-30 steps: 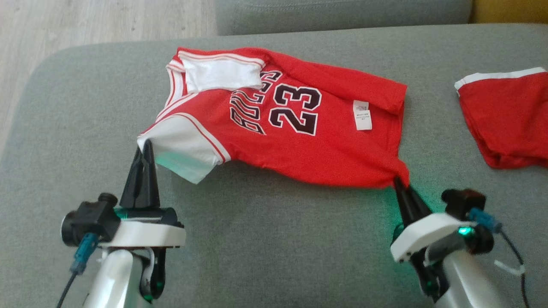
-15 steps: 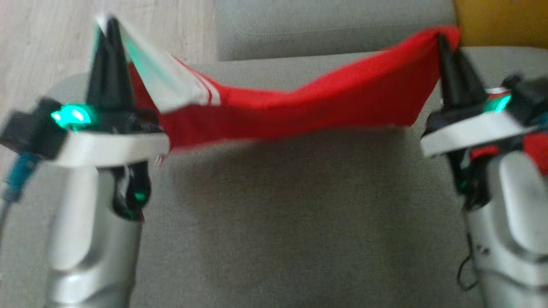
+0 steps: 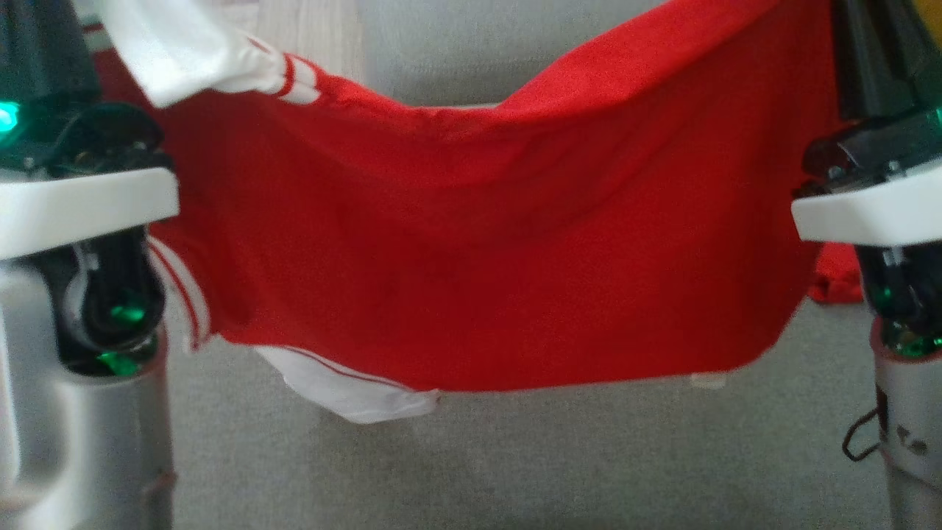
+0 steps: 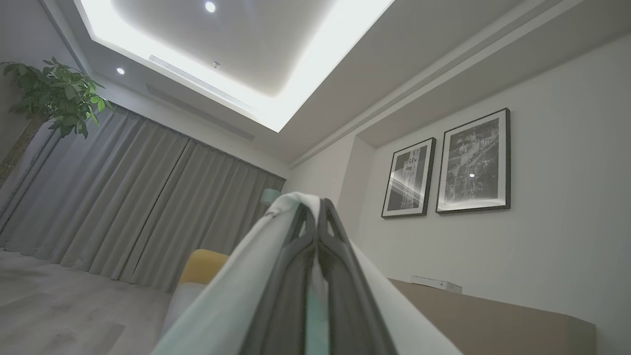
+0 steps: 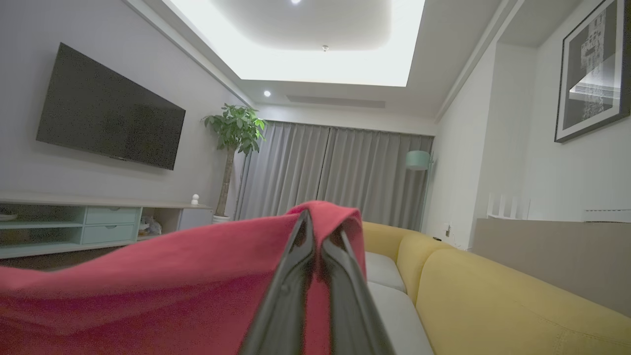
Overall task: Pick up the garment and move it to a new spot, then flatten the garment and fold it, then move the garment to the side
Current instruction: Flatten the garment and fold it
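Observation:
The garment (image 3: 478, 243), a red jersey with white striped sleeves, hangs spread in the air between my two grippers, its lower edge above the grey cushion. In the left wrist view my left gripper (image 4: 318, 207) is shut on a white sleeve edge (image 4: 236, 301). My right gripper (image 5: 315, 222) is shut on a red corner of the garment (image 5: 172, 296). In the head view the left fingers (image 3: 44, 51) rise at the top left and the right fingers (image 3: 868, 51) at the top right, with their tips cut off by the top edge.
The grey sofa cushion (image 3: 515, 456) lies below the hanging cloth. Part of another red cloth (image 3: 835, 280) shows beside the right wrist. A yellow sofa (image 5: 493, 296), a wall TV (image 5: 108, 113) and a potted plant (image 5: 234, 133) stand further off.
Both grippers have risen with the garment. A second ago it lay on the cushion with its printed front showing; now it hangs off the cushion close before the camera.

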Robot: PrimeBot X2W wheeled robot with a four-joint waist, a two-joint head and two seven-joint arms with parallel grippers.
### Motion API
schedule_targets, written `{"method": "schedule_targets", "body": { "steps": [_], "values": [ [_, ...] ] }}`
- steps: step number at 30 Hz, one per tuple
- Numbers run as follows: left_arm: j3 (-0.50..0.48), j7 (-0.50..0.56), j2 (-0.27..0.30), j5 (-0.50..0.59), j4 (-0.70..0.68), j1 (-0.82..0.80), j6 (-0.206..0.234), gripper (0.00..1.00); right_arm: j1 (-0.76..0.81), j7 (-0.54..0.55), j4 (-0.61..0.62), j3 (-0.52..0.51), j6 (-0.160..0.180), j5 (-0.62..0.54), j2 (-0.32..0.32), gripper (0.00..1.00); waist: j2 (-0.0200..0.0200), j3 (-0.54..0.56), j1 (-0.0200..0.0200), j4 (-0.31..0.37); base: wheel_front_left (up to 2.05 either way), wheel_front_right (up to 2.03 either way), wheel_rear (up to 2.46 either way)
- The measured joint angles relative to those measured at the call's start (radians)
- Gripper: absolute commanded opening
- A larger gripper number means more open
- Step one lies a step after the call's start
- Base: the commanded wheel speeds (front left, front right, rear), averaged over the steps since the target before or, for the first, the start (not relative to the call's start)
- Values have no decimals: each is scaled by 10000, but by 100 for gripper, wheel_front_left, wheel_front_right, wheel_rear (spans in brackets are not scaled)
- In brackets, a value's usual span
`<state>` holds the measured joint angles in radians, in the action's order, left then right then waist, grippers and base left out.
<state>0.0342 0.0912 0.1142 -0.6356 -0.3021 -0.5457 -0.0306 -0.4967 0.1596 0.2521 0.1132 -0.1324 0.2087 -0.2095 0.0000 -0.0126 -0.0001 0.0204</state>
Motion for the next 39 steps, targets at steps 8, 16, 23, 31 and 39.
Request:
{"method": "schedule_targets", "body": {
  "steps": [8,16,23,31,39],
  "values": [
    [-119,788,905,25,1446,-1521,-113,0,-738,890,-238,-52,0,69,-58,0,0,-1303,1,-133,0,0,0],
    [-56,-280,1741,1208,6483,-6433,-476,0,-6504,-616,-5335,1315,0,190,-535,0,-1,-2968,6,-16,0,0,0],
    [140,-2211,1797,1772,9779,-9331,-683,0,-9175,-2934,-9639,997,0,-920,98,0,-1,-3733,5,119,0,0,0],
    [1281,-3310,1429,1774,11448,-8345,-941,0,-8635,-3822,-12424,1116,0,-1112,169,0,-1,-3607,1,-320,0,0,0],
    [3189,-3432,1843,1306,11275,-4822,-1018,0,-6480,-3033,-13961,3009,0,115,88,0,-1,-2995,0,-594,0,0,0]
  ]
}}
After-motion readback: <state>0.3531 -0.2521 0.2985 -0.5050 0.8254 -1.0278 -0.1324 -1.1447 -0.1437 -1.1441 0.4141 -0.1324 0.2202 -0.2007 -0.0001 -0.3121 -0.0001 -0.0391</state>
